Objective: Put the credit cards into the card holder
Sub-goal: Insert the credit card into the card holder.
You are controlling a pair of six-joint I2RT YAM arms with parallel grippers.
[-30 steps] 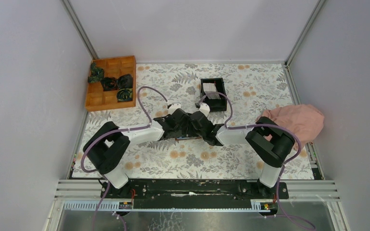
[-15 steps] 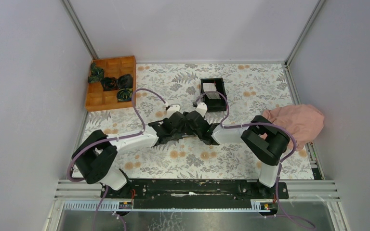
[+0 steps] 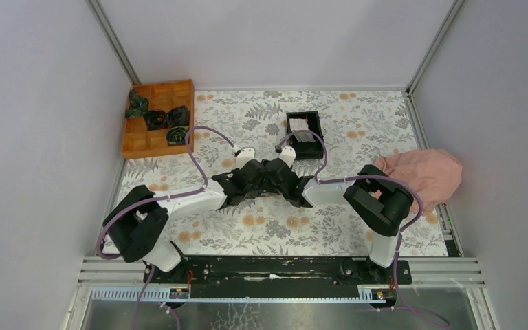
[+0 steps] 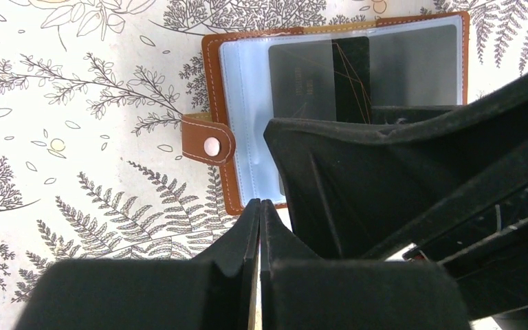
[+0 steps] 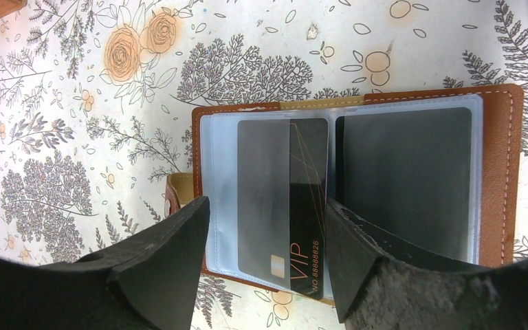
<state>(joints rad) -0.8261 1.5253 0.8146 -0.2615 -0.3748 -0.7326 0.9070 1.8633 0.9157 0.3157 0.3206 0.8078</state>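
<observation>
The card holder (image 5: 500, 172) lies open and flat at the middle of the floral table cover (image 5: 55, 137), directly under both wrists. A black VIP card (image 5: 308, 206) lies along the holder's left clear sleeve (image 5: 223, 192), and its printed long side juts out of the sleeve toward the holder's middle fold. The right gripper (image 5: 266, 206) hangs over the card with its fingers spread wide to either side, clamping nothing. The left gripper (image 4: 259, 213) is pressed closed and empty, just beside the holder's edge below the snap tab (image 4: 210, 146).

The card looks only part seated. Pushing it sideways toward the snap tab side should work best, with the left fingertips pinning the holder so it cannot slide.

The remaining credit cards (image 3: 301, 130) wait in the black box (image 3: 314, 117) beyond the holder.
</observation>
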